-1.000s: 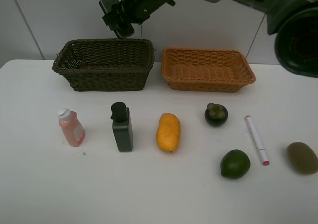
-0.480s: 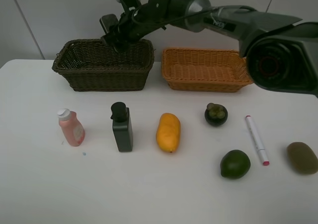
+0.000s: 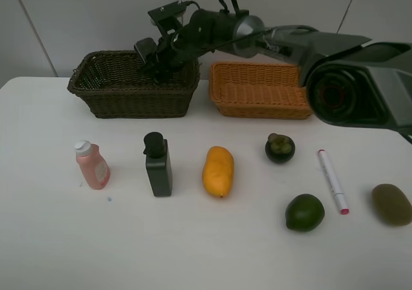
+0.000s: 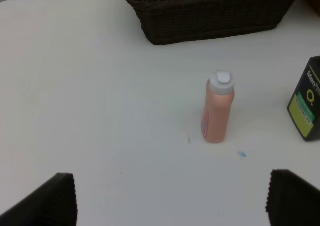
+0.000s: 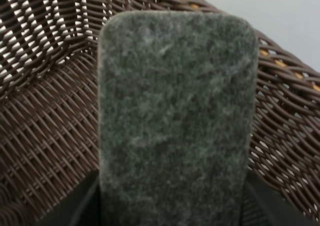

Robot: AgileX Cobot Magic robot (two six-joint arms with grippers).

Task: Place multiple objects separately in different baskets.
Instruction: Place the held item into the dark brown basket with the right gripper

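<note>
Right arm since a second ago: it has swung in and dropped. My right gripper (image 3: 156,57) now sits at rim height over the far right corner of the dark basket (image 3: 129,100), where before it hung clear above the far rim. Nothing on the table has shifted.
Right gripper: closed partway and clamped across the middle of the dark green flat block (image 5: 177,116), with a jaw showing at each side of it.
Block, place: held in the air within the mouth of the dark basket, brown weave behind it on every side. I cannot tell whether it touches the weave. From the high camera I cannot pick it out from the dark gripper.
Block, lie: its long axis runs crosswise to my jaws. One rounded end sticks up past the jaws, the other end points down into the basket, and the broad felted face is turned to my wrist camera.
Left gripper (image 4: 170,201): spread as wide as it goes and holding nothing. It hovers over bare table at the near left, looking toward the upright pink bottle (image 4: 219,108).
Step in hand: delivering the block to the dark basket; I judge the release is close.
Next move: ease the lower end nearer the basket floor, open the jaws, then lift out without catching the rim.
Orange basket (image 3: 257,103): just right of the dark one.
Still on the table: pink bottle, black pump bottle (image 3: 158,164), mango (image 3: 217,171) and mangosteen (image 3: 280,148) in a row. Lime (image 3: 304,213), white marker (image 3: 333,181) and kiwi (image 3: 391,204) lie at the near right.
</note>
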